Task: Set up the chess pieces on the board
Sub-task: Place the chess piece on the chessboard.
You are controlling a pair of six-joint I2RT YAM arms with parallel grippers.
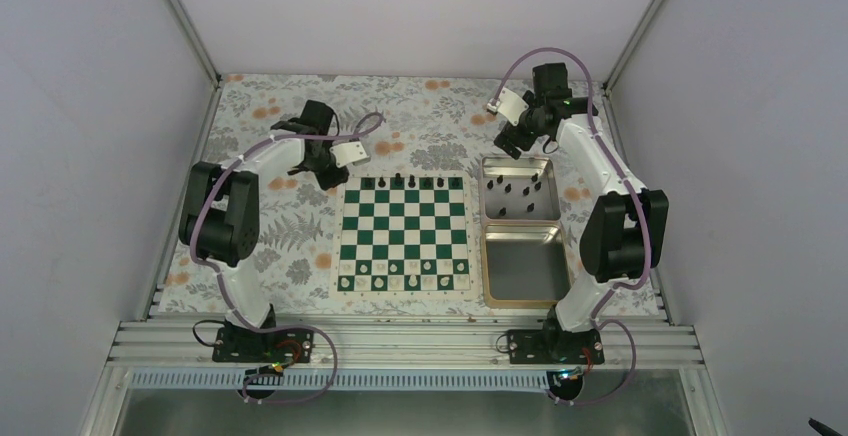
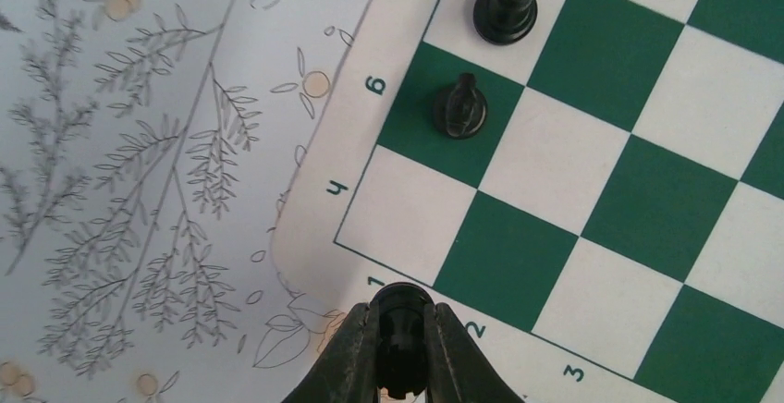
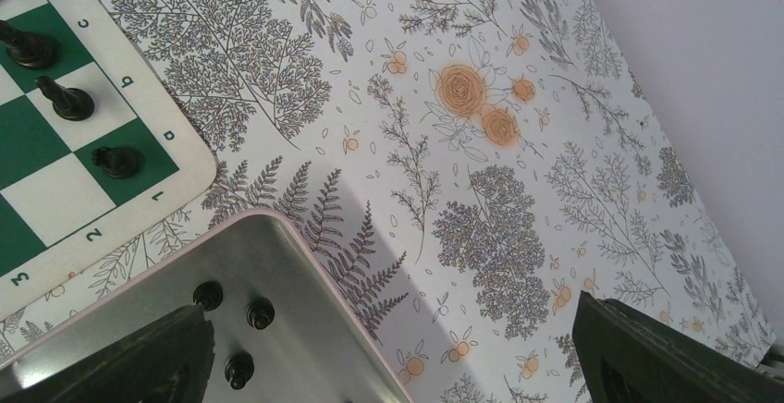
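Observation:
The green and white board (image 1: 404,232) lies mid-table, with several black pieces (image 1: 398,180) along its far row. My left gripper (image 1: 330,178) hangs over the board's far left corner. In the left wrist view it (image 2: 400,348) is shut on a black chess piece (image 2: 400,315) above the cream border (image 2: 314,227). Two black pieces (image 2: 459,105) (image 2: 507,3) stand on squares nearby. My right gripper (image 1: 512,144) is wide open and empty above the far tin's corner (image 3: 277,264), where several black pieces (image 3: 259,312) stand.
Two silver tins sit right of the board: the far one (image 1: 519,188) holds black pieces, the near one (image 1: 527,266) shows none. White pieces (image 1: 404,281) line the board's near rows. The floral cloth (image 1: 270,246) covers the table; walls enclose three sides.

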